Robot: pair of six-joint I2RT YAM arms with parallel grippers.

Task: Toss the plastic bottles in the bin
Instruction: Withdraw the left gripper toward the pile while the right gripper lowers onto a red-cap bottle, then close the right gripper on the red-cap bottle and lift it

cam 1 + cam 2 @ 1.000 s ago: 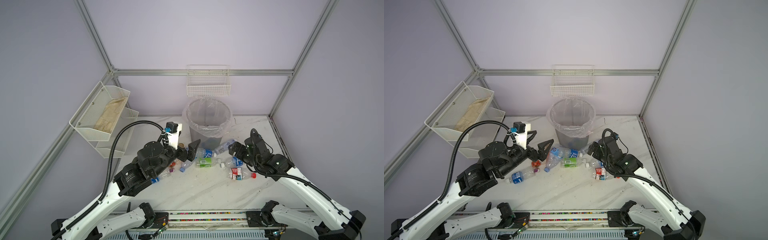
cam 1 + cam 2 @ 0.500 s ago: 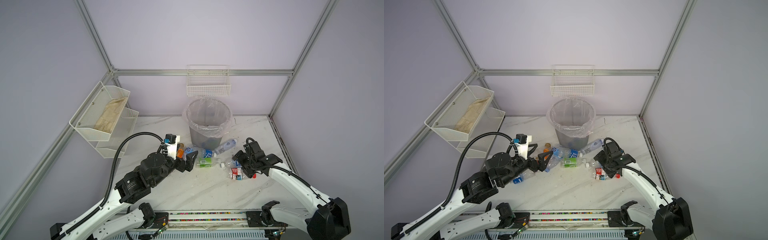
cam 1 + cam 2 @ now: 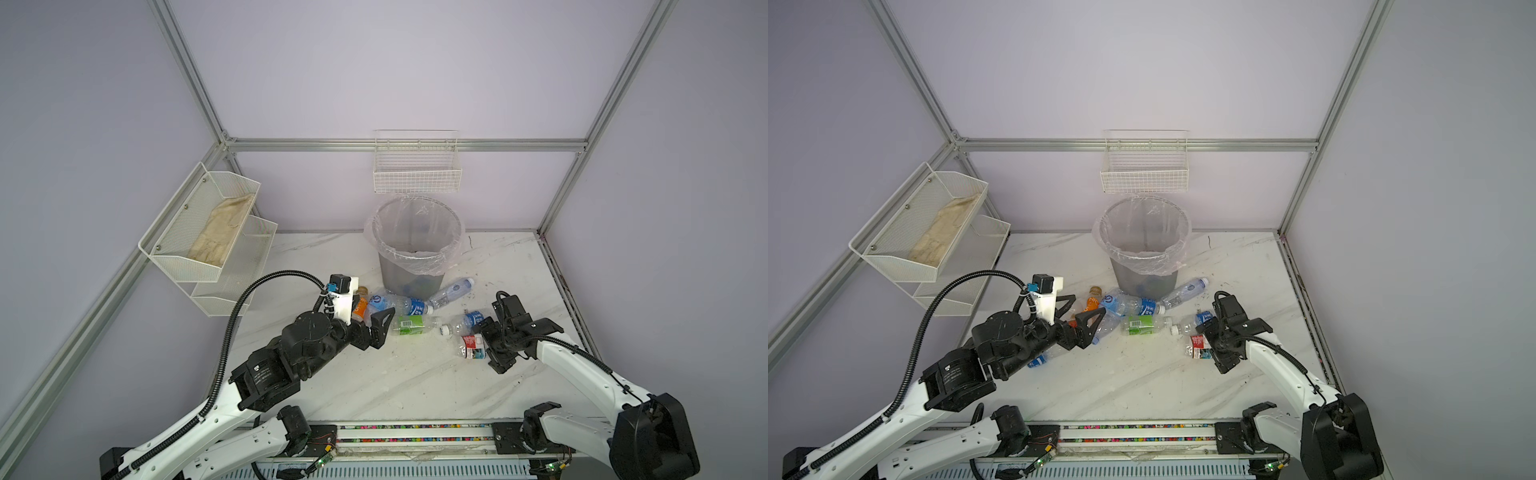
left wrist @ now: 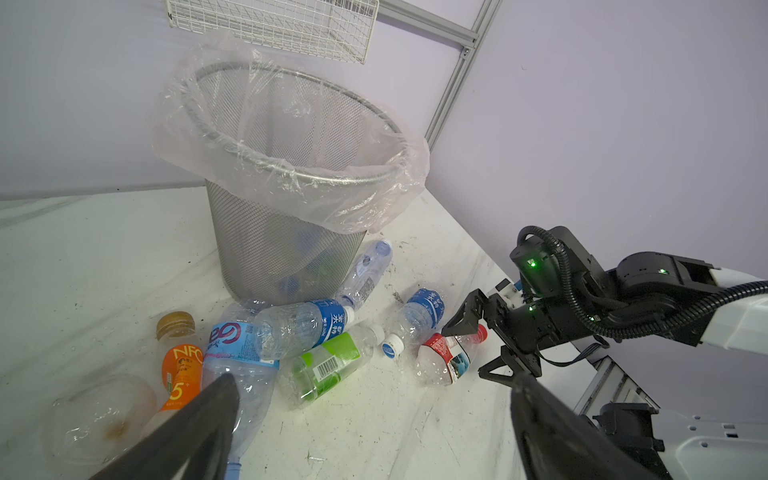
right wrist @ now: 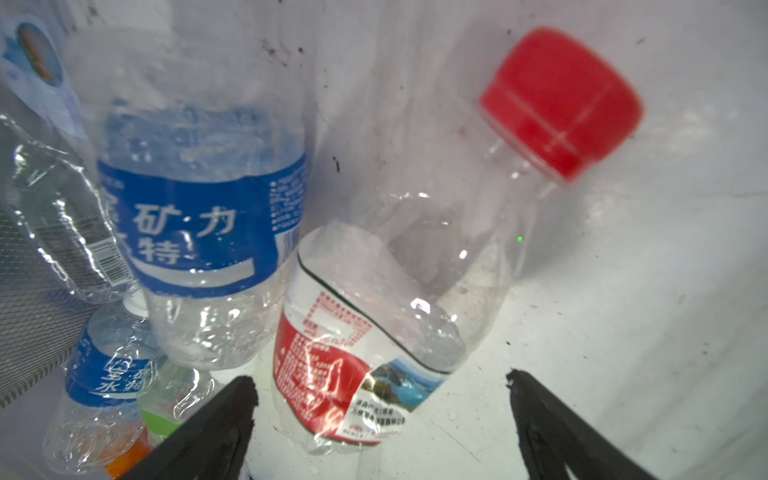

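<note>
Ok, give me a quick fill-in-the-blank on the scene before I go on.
The crushed bottle before the right gripper has a ____ cap.
The bin stands below a white wire ____.
The jaws of the left gripper stand ____.
The orange-label bottle lies nearest the ____ gripper.
Missing: red; basket; open; left.

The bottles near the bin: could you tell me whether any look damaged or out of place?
Yes. The red-labelled bottle is crumpled and dented, and the blue-labelled bottle beside it is creased too. Both lie on their sides on the table.
</note>
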